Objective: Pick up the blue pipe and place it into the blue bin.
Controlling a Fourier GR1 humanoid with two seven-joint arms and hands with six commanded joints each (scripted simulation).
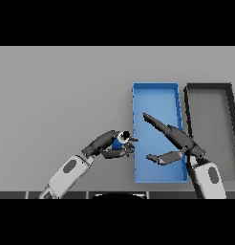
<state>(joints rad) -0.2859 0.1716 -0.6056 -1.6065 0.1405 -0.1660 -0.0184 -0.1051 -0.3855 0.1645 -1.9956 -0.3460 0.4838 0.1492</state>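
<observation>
A short blue pipe [119, 141] is held in my left hand [106, 143], whose fingers and thumb curl round it just left of the blue bin's left wall. The blue bin [156, 87] is a long rectangular tray in the middle right of the head view. My right hand [179, 139] hovers over the bin's right half, fingers straight and pointing up-left, thumb spread toward the bin's near end, holding nothing.
A dark-rimmed grey bin [208, 86] stands right of the blue bin, touching or nearly touching it. Grey table surface [62, 95] stretches to the left and behind.
</observation>
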